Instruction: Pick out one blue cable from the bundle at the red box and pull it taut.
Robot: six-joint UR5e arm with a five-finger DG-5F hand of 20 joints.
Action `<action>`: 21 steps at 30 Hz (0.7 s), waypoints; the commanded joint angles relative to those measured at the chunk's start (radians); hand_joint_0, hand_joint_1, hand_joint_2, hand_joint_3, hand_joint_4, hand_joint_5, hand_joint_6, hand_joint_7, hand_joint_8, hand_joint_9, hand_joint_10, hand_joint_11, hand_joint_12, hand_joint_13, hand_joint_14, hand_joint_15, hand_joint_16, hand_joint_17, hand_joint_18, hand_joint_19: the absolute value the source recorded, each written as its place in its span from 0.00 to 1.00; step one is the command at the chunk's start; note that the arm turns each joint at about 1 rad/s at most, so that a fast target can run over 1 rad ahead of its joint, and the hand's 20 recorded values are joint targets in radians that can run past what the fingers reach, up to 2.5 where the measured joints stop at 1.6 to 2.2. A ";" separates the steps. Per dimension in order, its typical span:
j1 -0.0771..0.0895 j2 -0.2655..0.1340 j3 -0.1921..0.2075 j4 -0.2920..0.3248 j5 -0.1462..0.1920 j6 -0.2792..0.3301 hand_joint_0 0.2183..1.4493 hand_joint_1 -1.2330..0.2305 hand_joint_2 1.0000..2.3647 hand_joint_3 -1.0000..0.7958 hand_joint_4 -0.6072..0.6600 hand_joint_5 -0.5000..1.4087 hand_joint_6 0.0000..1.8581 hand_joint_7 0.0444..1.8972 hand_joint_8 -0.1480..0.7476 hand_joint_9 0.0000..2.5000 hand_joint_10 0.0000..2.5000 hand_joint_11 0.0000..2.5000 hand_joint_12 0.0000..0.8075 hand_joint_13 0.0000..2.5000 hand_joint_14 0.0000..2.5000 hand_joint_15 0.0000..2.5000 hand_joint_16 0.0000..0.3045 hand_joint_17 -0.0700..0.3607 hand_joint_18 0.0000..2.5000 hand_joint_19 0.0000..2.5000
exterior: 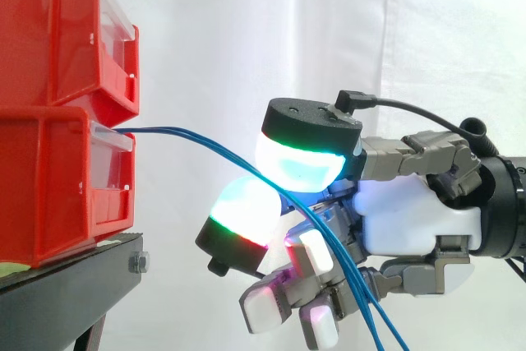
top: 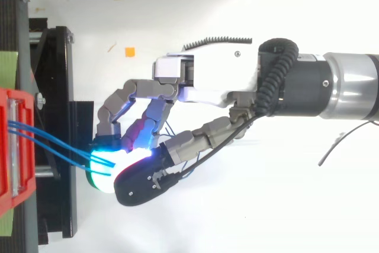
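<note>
Blue cables (exterior: 189, 139) are pinched between pads of the robot hand (exterior: 411, 211), running from its fingertips to the red box (exterior: 57, 178) ahead. All but one should be released, then pulled straight back.

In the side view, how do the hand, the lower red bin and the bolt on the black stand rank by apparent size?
1. hand, possibly helped by nearness to the camera
2. lower red bin, cut off at the edge
3. bolt
</note>
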State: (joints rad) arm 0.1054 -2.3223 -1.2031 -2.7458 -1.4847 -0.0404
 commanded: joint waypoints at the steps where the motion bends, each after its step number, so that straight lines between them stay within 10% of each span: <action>1: 0.000 0.008 -0.001 -0.020 0.000 -0.004 0.34 0.31 0.01 0.50 0.56 0.22 0.48 0.46 0.55 0.49 0.01 0.21 0.51 0.36 0.01 0.15 0.19 0.46 0.36 0.25; 21: 0.010 0.054 -0.001 -0.129 0.006 -0.052 0.35 0.29 0.01 0.49 0.56 0.22 0.49 0.44 0.56 0.48 0.01 0.22 0.50 0.35 0.01 0.15 0.18 0.45 0.35 0.26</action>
State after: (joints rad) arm 0.1146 -2.2691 -1.2033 -2.8725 -1.4788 -0.0917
